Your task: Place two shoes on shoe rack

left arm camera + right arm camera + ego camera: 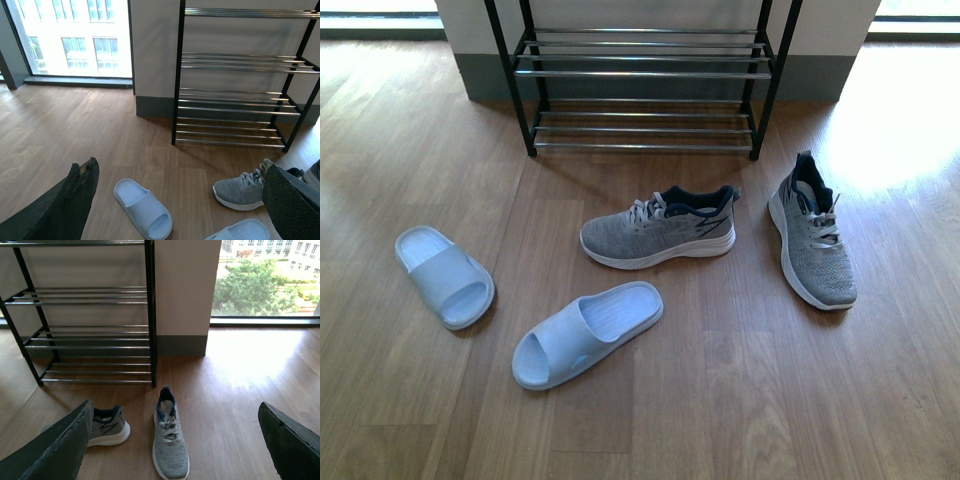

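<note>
Two grey knit sneakers lie on the wooden floor in front of the shoe rack [645, 75]. One shoe [660, 228] lies sideways with its toe to the left. The other shoe [812, 232] points its toe toward me, heel near the rack. In the front view neither arm shows. My left gripper [180, 172] is open high above the floor, the sideways shoe [239, 190] just beside its right finger. My right gripper [175, 412] is open above the toe-forward shoe [169, 440]; the sideways shoe [107, 426] is partly hidden behind a finger. The rack [240, 95] [85, 332] shelves hold nothing.
Two pale blue slides lie on the floor, one slide [444, 275] at the left and another slide [586, 332] nearer the middle. A wall stands behind the rack, with bright windows on both sides.
</note>
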Robot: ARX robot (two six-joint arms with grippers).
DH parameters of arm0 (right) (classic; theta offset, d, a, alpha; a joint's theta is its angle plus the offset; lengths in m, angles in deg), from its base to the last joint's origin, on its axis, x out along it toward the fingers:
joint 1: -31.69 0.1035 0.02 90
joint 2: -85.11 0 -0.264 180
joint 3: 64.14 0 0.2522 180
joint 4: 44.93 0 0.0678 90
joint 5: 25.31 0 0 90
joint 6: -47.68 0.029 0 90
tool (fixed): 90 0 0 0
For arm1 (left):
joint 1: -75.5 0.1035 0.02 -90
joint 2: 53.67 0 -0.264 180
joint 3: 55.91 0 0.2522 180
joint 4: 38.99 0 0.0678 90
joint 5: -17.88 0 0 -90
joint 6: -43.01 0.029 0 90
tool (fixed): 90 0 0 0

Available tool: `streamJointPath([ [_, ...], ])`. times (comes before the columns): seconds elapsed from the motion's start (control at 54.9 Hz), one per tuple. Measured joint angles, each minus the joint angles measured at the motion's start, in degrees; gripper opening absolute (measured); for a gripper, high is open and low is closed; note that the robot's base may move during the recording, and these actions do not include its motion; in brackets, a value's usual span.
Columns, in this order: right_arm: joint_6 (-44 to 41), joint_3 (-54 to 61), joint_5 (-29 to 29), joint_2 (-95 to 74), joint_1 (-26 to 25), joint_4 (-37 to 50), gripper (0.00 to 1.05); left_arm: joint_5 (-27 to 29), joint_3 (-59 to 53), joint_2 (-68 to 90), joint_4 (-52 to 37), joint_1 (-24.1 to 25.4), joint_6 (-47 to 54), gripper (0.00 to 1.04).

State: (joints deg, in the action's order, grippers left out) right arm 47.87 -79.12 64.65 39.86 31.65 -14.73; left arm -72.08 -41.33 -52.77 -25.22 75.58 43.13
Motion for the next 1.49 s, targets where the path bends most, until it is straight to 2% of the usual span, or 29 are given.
streamJointPath([
  [1.495,0.00,0.00,0.00,0.04,0.00,0.00,0.96,-0.02,0.00,0.00,0.00,0.00,0.00,0.95],
])
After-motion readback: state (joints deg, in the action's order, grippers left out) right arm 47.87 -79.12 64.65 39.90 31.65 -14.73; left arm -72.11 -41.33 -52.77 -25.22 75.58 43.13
